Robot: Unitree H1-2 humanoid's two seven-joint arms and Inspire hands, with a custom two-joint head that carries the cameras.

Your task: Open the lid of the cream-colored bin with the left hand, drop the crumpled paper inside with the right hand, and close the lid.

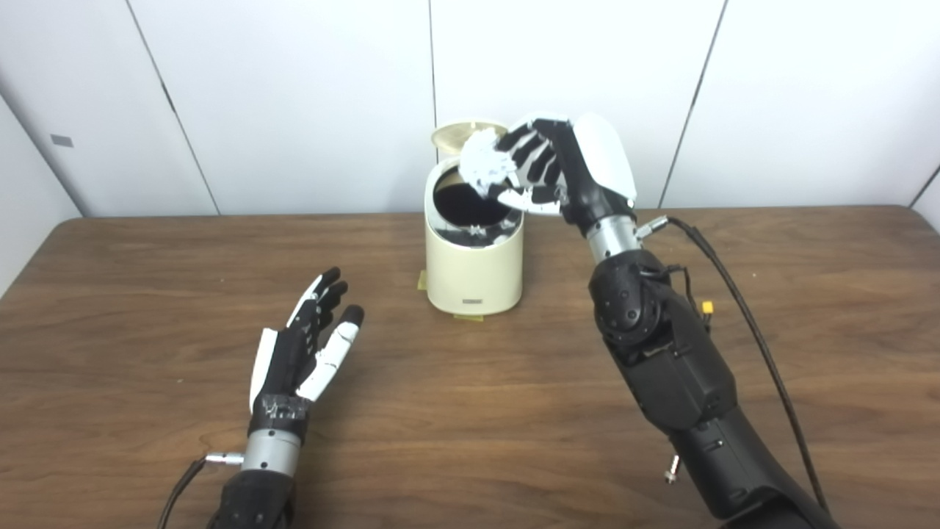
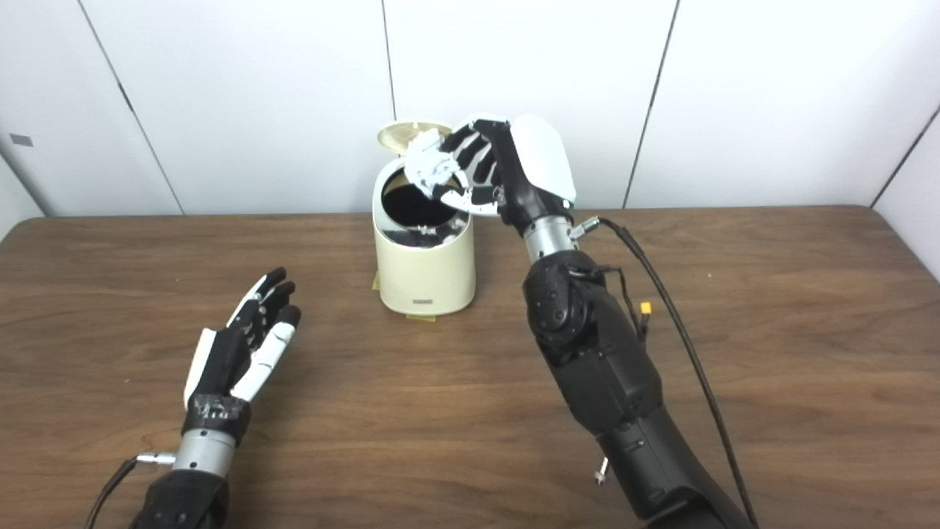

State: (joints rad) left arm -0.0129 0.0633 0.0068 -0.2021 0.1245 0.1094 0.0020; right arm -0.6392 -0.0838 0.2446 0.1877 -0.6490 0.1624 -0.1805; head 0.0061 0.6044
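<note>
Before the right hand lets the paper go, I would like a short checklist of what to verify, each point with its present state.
1. Lid of the cream-colored bin open: ok, it stands tilted up behind the opening.
2. Crumpled paper in the right hand: ok, the fingers are closed on it.
3. Paper above the opening: ok as it appears, though it sits toward the right rim; the exact depth cannot be told.
4. Left hand clear of the bin: ok, it is open over the table, apart from the bin.
5. Room inside the bin: cannot tell, the interior is dark.
</note>
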